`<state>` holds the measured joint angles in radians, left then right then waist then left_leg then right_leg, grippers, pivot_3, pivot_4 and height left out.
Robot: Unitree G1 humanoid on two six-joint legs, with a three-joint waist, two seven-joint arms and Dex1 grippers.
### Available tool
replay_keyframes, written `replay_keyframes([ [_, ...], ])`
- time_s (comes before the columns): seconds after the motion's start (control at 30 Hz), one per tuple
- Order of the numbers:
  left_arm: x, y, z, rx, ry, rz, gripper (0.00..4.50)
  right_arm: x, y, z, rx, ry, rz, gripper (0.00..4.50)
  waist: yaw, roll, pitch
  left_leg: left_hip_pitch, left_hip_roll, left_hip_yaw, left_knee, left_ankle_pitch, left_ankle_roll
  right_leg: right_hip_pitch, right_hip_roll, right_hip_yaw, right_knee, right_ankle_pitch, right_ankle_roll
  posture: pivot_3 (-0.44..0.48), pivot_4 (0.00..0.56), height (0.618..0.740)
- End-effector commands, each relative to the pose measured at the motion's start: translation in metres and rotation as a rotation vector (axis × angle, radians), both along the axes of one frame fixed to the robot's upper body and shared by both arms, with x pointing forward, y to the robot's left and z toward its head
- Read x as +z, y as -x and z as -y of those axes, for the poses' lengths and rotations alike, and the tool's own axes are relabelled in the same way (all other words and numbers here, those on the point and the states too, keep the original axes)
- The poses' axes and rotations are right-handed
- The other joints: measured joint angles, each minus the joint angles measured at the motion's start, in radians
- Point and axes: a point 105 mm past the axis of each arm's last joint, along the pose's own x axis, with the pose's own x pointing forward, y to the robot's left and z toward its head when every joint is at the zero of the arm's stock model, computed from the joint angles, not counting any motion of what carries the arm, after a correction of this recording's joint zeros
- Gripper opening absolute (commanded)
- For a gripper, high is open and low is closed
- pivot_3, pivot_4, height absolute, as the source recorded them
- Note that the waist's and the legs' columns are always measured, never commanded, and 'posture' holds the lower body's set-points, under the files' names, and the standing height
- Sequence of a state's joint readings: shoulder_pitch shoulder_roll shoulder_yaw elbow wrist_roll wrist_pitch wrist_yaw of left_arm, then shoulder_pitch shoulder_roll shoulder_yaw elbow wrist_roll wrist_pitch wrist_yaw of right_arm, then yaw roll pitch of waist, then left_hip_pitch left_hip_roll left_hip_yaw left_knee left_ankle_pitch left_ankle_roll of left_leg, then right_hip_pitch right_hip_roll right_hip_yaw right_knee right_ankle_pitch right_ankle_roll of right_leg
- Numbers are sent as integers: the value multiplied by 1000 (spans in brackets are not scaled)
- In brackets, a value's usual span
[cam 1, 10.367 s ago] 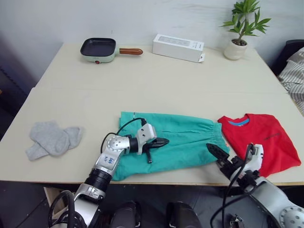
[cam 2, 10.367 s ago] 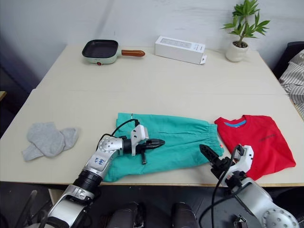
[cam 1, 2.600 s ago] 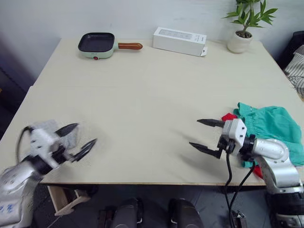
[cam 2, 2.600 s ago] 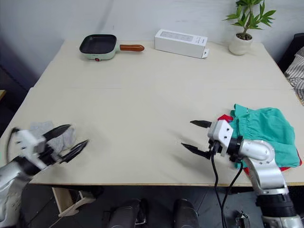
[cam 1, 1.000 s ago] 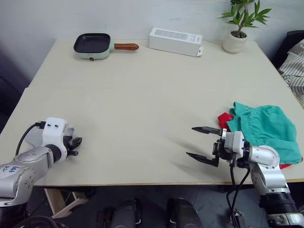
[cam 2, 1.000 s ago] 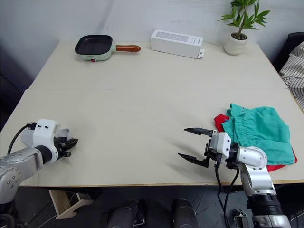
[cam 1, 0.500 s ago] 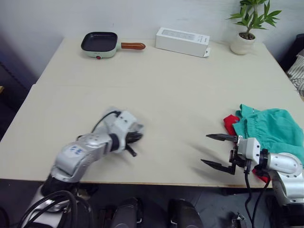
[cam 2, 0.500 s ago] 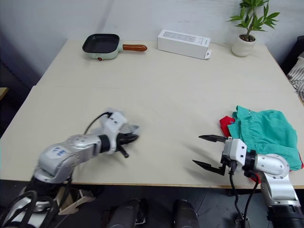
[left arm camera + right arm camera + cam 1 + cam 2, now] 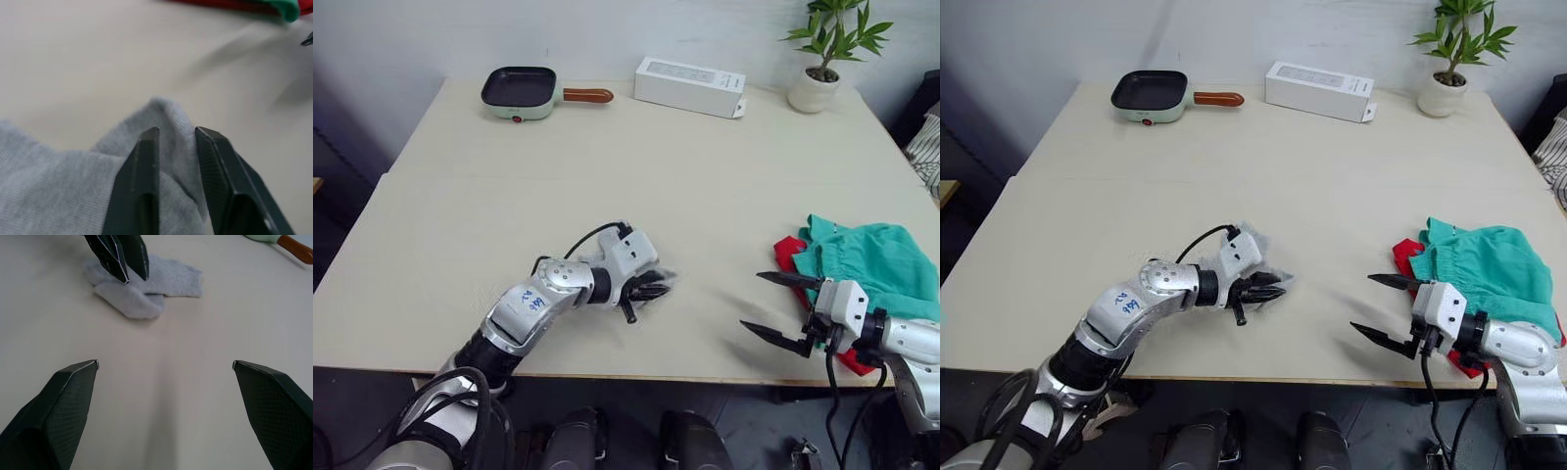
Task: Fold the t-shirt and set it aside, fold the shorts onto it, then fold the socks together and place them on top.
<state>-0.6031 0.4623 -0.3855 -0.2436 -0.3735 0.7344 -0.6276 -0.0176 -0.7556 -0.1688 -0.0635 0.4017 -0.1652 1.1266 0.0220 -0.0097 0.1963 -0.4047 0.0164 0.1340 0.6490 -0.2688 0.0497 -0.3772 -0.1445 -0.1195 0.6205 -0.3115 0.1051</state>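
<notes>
The light grey socks lie bunched at the middle of the table's front half, and my left gripper is opening at a fold of them. At the front right the teal shorts rest on top of the red t-shirt, of which a red edge sticks out on the left. Just left of that pile, my right gripper hovers above the table, wide open and holding nothing, its fingers pointing toward the socks.
Along the far edge stand a mint frying pan with a wooden handle, a white box and a potted plant. Striped cloth lies beyond the table's right edge.
My left gripper has dragged the socks from the front left toward the middle of the table. The right gripper stays open beside the pile.
</notes>
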Motion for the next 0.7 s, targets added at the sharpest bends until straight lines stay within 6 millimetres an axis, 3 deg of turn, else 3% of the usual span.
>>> replay_keyframes([
  [0.03,27,8,-8,-114,101,72,2368,11,-2,-17,36,-8,24,4500,0,0,0,0,0,0,0,0,0,0,0,0,0,0,0,0,150,740],
  [0.13,41,1,-31,-96,129,113,2368,11,-5,-38,83,13,8,4500,-1,0,0,0,0,-1,0,0,0,0,0,-1,0,0,0,0,150,740],
  [0.2,41,-19,-65,7,75,160,2368,6,-7,-56,117,51,4,4500,-4,0,0,0,0,-1,0,0,0,0,0,-1,0,0,0,0,150,740],
  [0.33,23,-39,-119,127,-66,185,2368,-2,-16,-81,148,118,51,4500,-13,1,0,0,0,-1,-1,0,0,-1,0,-2,1,0,0,0,150,740],
  [0.4,15,-42,-133,148,-80,163,2368,-5,-22,-87,152,154,94,4500,-15,1,0,0,-1,-1,-2,0,0,-2,-1,-2,1,0,0,0,150,740],
  [0.7,-17,-53,-127,161,6,22,2368,-10,-43,-98,181,244,217,4500,-7,0,1,-3,-3,-1,1,-1,3,-2,-2,-5,1,1,1,0,150,740],
])
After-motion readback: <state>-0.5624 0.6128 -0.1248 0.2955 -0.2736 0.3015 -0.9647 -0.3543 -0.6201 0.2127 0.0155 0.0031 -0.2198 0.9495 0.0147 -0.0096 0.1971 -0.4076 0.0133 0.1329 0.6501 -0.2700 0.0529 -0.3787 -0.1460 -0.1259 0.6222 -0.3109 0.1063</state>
